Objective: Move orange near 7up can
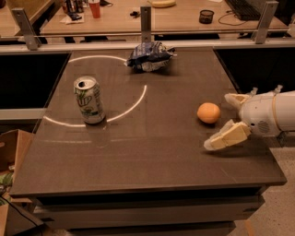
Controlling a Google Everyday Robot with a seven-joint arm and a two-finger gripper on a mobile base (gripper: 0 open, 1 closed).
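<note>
Your dark table (152,166), marked with a white arc (138,98), carries: can (89,100) left, bag (150,56) far, orange (208,112) right, just beside the gripper (218,122), which is spread wide; desks (184,16) beyond.

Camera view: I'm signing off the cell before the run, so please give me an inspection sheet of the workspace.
Surface: dark brown table top marked with a white arc.
Job's things: small round orange fruit at the right; white and green 7up can upright at the left, well apart from it.
Clutter: crumpled blue and silver snack bag near the far edge.
Grippers: white tool open, low over the table just right of the orange, holding nothing.
Cables: thin dark cable on the rear desk.
Surroundings: wooden rear desk with a red cup; cardboard box at the lower left.
</note>
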